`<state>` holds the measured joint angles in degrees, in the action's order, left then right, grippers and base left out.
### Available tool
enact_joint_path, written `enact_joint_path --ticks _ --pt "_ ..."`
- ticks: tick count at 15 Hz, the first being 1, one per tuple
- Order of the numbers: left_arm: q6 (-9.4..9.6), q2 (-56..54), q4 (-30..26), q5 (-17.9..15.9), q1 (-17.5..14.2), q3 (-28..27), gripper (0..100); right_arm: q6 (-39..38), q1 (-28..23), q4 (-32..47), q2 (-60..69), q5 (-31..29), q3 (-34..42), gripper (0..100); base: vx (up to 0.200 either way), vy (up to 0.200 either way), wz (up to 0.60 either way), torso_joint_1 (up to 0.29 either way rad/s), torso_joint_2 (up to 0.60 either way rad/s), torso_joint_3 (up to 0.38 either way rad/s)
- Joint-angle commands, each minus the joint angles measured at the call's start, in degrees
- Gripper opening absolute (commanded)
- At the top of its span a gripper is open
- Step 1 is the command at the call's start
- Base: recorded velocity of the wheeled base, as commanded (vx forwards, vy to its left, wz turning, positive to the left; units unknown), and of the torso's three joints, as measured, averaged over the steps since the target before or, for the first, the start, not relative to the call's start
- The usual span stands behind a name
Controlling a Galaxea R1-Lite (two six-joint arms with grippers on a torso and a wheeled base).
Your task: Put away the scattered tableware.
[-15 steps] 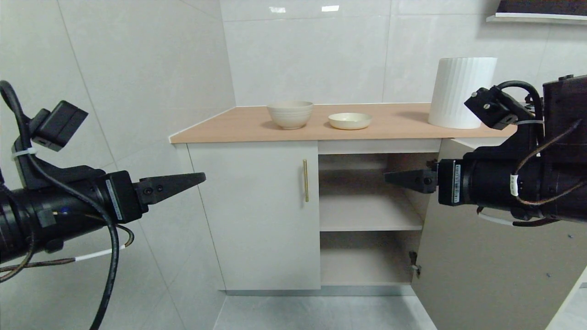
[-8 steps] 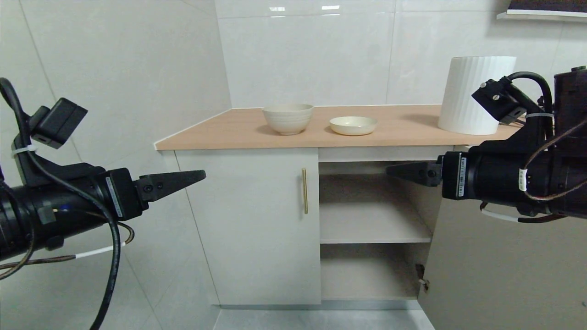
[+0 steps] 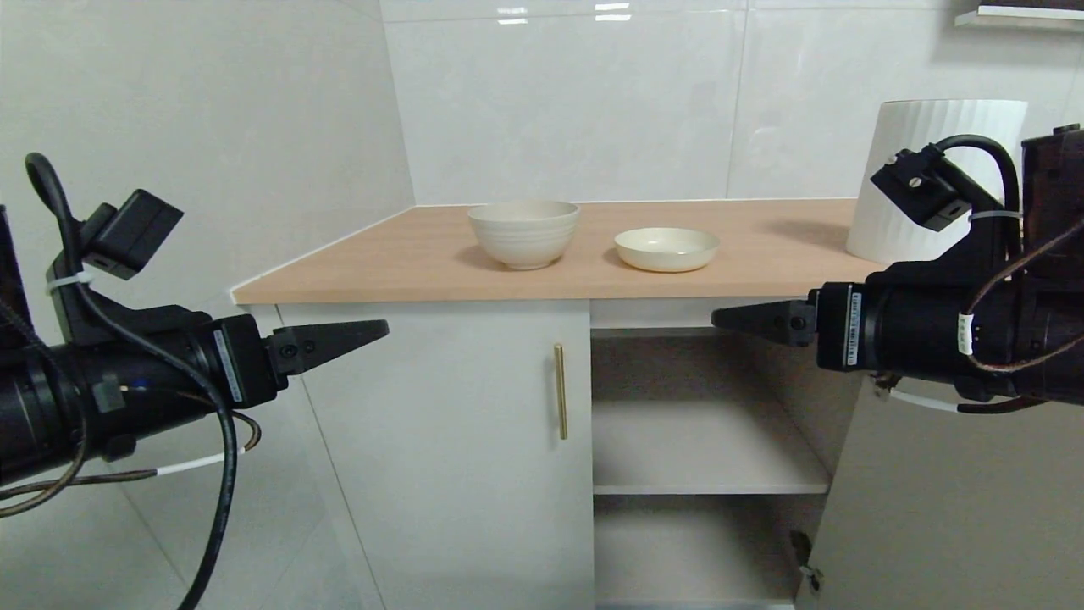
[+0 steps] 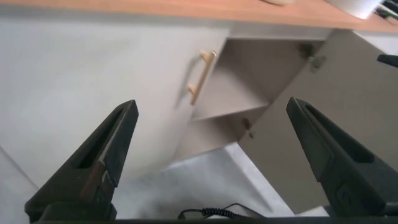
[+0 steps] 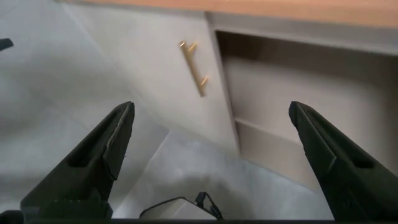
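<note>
A cream ribbed bowl [image 3: 523, 233] and a shallow cream dish [image 3: 666, 248] stand side by side on the wooden countertop [image 3: 381, 263]. Below it, the cabinet's right half is open, showing a bare shelf [image 3: 703, 449] and a lower compartment. My left gripper [image 3: 373, 330] is held out in front of the closed left door, below counter height, and it is open and holding nothing [image 4: 211, 162]. My right gripper [image 3: 728, 319] hangs just under the counter edge at the open compartment, also open and holding nothing [image 5: 208, 162].
A tall white ribbed container [image 3: 931, 169] stands at the counter's right end. The closed left door carries a gold handle [image 3: 559, 402]. The opened door [image 3: 931, 508] juts out at lower right. Tiled walls close the corner on the left and behind.
The whole head view has shifted: the cabinet and counter now appear larger and closer, so the camera has moved in. Both arms hold about the same pose in the picture.
</note>
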<state>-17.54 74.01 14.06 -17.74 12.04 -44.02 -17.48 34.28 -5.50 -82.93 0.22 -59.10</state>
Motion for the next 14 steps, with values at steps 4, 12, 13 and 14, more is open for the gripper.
enact_joint_path --ticks 4,12,13,14 --pt "-0.04 0.43 0.18 0.07 0.0 0.16 100 -0.1 0.09 -0.13 0.49 -0.04 0.3 100 0.05 0.0 0.0 0.001 0.0 0.001" --pt "-0.04 0.79 0.09 0.07 0.0 0.16 100 0.25 -0.27 -0.39 -0.21 -0.13 1.18 100 0.0 0.0 0.0 0.0 0.0 0.0" --pt "-0.04 0.87 0.09 -0.02 0.0 0.16 100 0.25 -0.79 -0.39 -0.56 -0.13 1.09 100 0.0 0.0 0.0 0.036 -0.09 -0.032" --pt "-0.04 0.96 0.09 -0.02 0.0 0.25 100 0.25 -1.67 -0.48 -1.27 -0.13 1.0 100 0.0 0.0 0.0 0.071 -0.24 -0.193"
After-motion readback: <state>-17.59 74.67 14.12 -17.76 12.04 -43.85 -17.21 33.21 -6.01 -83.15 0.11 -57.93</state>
